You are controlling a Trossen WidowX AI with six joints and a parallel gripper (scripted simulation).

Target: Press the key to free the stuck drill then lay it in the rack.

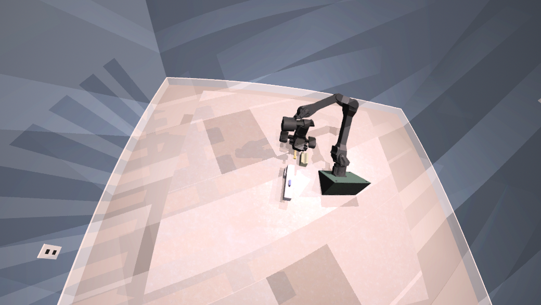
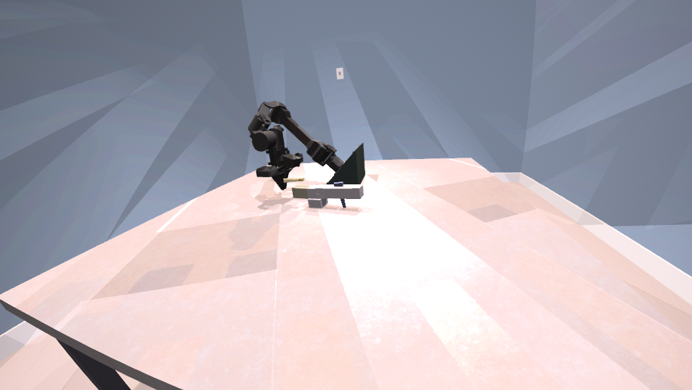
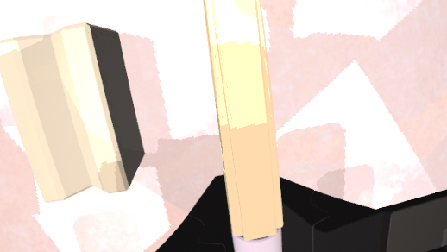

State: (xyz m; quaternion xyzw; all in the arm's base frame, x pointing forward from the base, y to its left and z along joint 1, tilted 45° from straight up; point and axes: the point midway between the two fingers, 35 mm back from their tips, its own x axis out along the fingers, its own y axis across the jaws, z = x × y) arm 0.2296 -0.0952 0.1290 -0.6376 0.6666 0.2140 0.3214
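Observation:
My gripper (image 1: 297,150) (image 2: 283,186) (image 3: 238,183) is shut on one end of the drill, a long yellow shaft (image 1: 295,154) (image 2: 294,180) (image 3: 248,151) with a pale lilac part at the fingers. The drill is held about level above the table, outside the white-grey housing (image 1: 288,172) (image 2: 348,192). The blue key (image 1: 290,182) (image 2: 338,184) shows on top of the housing. The rack is a cream grooved block (image 1: 304,158) (image 2: 300,192) (image 3: 78,95). It stands beside the drill, to the left of it in the wrist view. The fingertips are partly hidden in the wrist view.
The dark green wedge-shaped arm base (image 1: 344,183) (image 2: 357,167) stands to the right of the housing in the top view. In the exterior view a grey block (image 2: 316,203) shows under the housing. Patchy light and shadows cross the pink table (image 1: 211,234) (image 2: 232,329).

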